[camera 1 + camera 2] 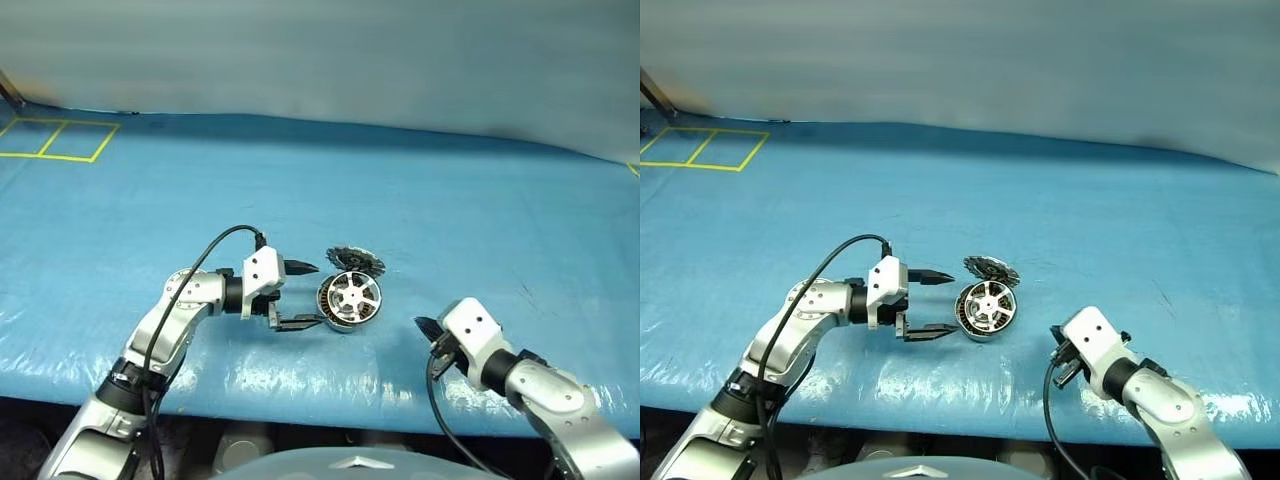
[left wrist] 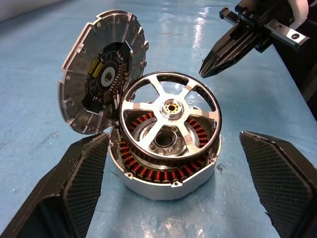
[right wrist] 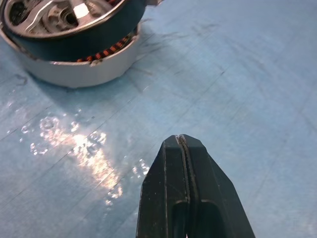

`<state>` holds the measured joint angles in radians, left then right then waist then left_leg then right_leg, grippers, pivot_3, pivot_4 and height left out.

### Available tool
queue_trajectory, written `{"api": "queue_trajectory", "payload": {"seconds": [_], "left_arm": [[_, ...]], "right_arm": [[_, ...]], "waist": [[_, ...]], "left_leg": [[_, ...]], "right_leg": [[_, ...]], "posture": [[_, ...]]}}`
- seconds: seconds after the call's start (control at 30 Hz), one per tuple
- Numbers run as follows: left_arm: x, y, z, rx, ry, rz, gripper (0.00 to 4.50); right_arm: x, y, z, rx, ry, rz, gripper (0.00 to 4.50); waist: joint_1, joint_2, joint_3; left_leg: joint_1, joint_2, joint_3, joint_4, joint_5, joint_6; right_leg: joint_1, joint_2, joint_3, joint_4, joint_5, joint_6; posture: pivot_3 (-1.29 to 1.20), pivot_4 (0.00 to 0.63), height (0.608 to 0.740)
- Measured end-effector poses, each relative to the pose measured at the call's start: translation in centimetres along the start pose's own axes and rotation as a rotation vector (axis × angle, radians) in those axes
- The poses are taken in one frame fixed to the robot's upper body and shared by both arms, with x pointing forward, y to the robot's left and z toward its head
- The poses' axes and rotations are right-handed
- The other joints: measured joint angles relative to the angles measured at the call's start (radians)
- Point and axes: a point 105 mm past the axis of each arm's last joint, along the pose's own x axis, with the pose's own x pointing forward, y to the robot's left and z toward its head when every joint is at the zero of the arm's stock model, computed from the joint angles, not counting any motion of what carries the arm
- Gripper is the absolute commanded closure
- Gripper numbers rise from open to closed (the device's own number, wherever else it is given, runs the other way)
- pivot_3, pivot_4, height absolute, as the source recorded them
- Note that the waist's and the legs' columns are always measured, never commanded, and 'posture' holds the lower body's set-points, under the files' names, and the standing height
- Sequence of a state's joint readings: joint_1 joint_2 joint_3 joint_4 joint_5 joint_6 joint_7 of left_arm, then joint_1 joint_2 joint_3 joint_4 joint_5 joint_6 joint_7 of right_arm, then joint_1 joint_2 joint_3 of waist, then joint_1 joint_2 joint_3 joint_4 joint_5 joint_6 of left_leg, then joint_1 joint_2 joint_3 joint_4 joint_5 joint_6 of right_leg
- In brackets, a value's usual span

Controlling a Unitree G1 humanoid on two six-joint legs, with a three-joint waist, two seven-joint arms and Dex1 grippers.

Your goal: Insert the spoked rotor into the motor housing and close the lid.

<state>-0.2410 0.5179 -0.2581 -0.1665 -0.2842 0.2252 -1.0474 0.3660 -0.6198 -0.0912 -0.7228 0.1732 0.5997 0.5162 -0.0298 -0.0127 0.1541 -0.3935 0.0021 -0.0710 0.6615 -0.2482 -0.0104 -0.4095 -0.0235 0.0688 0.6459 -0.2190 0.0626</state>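
The spoked rotor (image 2: 170, 115) sits tilted on top of the motor housing (image 2: 166, 171), its black rim resting over the ring of copper windings and not seated level; one side stands higher than the other. The housing rests on a blue plastic sheet (image 1: 450, 210) that covers the table, shiny and wrinkled near the front edge. Far from the housing, toward the sheet's left rear corner, yellow tape (image 1: 55, 140) marks out two boxes. Behind the sheet runs a plain pale wall (image 1: 320, 50).

The lid (image 2: 101, 82) leans against the housing's far side, propped up on edge, its segmented face with the dark centre turned toward the rotor. A small yellow patch shows on that face, but no writing can be read.

The left gripper (image 1: 300, 296) is just left of the housing, fingers spread wide and holding nothing. The right gripper (image 1: 425, 326) is a little way to the housing's right, above the sheet, fingers pressed together, empty.
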Motion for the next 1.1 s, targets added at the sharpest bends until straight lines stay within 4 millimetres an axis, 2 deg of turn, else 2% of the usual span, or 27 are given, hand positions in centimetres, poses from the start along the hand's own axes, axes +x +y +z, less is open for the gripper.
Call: {"api": "queue_trajectory", "payload": {"seconds": [0.03,0.13,0.23,0.4,0.6,0.73,1.1], "left_arm": [[-0.2,0.1,0.1,0.006,-0.001,0.007,0.01],[-0.5,-0.1,-0.3,0.001,0.01,0.014,0.0],[-0.5,-0.3,-0.6,0.001,0.021,0.016,0.0],[-0.7,-0.3,-1.4,0.033,0.071,0.045,0.0],[-0.2,-0.9,-2.3,0.029,0.087,0.063,0.0],[-0.2,-1.3,-2.8,0.014,0.088,0.077,0.0],[-0.1,-1.7,-3.4,-0.011,0.094,0.097,0.0]], "right_arm": [[0.4,-0.2,1.1,-0.007,-0.045,0.001,4.5],[1.3,1.0,4.0,-0.078,-0.14,0.088,3.88],[2.1,3.5,5.6,-0.161,-0.173,0.254,2.89],[2.6,5.1,6.9,-0.241,-0.189,0.407,1.24],[3.5,6.2,8.2,-0.318,-0.211,0.495,1.24],[4.5,5.8,7.5,-0.332,-0.163,0.503,1.24],[5.0,3.8,5.6,-0.419,-0.034,0.468,1.24]], "waist": [[-0.003,0.0,0.0],[-0.006,0.001,0.0],[-0.002,0.0,0.001],[0.003,-0.001,0.001],[0.003,0.0,0.001],[0.004,0.0,0.001],[0.006,0.0,0.001]], "left_leg": [[0.0,0.0,0.0,0.0,0.0,0.0],[0.0,0.0,0.0,-0.001,0.0,0.0],[-0.001,-0.001,-0.002,-0.002,0.0,0.0],[-0.001,-0.002,-0.001,-0.001,0.0,0.0],[-0.001,-0.001,-0.001,-0.001,0.0,0.0],[-0.001,-0.001,-0.001,-0.001,0.0,0.0],[-0.001,-0.001,-0.001,-0.001,0.0,0.0]], "right_leg": [[0.0,0.001,0.0,0.0,0.0,0.0],[-0.001,0.001,0.0,0.0,0.0,-0.001],[-0.001,0.0,-0.001,-0.001,0.0,-0.001],[0.0,-0.001,-0.001,-0.002,0.0,0.0],[0.0,-0.001,-0.001,-0.002,0.0,0.0],[-0.001,-0.001,-0.001,-0.002,0.0,0.0],[-0.001,-0.001,-0.001,-0.001,0.0,0.0]], "posture": [[0.0,0.15,0.74],[0.0,0.15,0.74],[0.0,0.15,0.74],[0.0,0.15,0.74],[0.0,0.15,0.74],[0.0,0.15,0.74],[0.0,0.15,0.74]]}}
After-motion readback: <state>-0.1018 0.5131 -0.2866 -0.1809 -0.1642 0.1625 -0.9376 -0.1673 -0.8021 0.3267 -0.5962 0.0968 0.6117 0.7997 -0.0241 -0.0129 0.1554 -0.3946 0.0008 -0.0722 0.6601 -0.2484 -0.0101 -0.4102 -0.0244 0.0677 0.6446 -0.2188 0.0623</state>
